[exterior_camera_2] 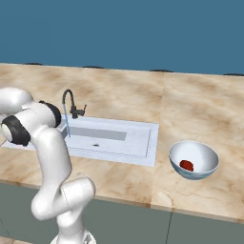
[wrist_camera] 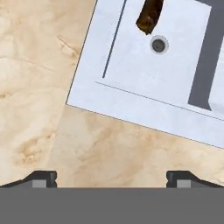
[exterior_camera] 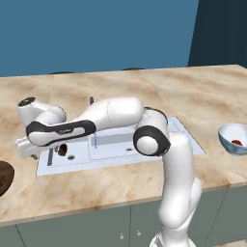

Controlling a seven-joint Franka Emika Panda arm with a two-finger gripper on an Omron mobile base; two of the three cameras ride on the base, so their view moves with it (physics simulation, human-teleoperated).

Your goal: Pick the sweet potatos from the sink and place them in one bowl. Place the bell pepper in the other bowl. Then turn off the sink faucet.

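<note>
Sweet potato (wrist_camera: pixel 149 16): one dark brown lump lies in the sink (wrist_camera: pixel 131 105), just beside a small round drain (wrist_camera: pixel 159 44) in the left compartment; in the left base view it shows as a dark spot (exterior_camera: pixel 62 150) under the arm's hand. One red bell pepper (exterior_camera_2: pixel 187 165) sits inside the pale blue-white bowl (exterior_camera_2: pixel 206 155), which stands on the marble bench (exterior_camera_2: pixel 200 105) to the right of the sink. One dark brown bowl (exterior_camera: pixel 4 176) shows at the left edge of the bench, cut off by the frame. One dark faucet (exterior_camera_2: pixel 69 104) stands behind the sink, with a thin blue stream running from its spout. The fingers (wrist_camera: pixel 45 177) are spread wide with nothing between them, above the bench just off the sink's front corner. No writing or label can be read on anything.
</note>
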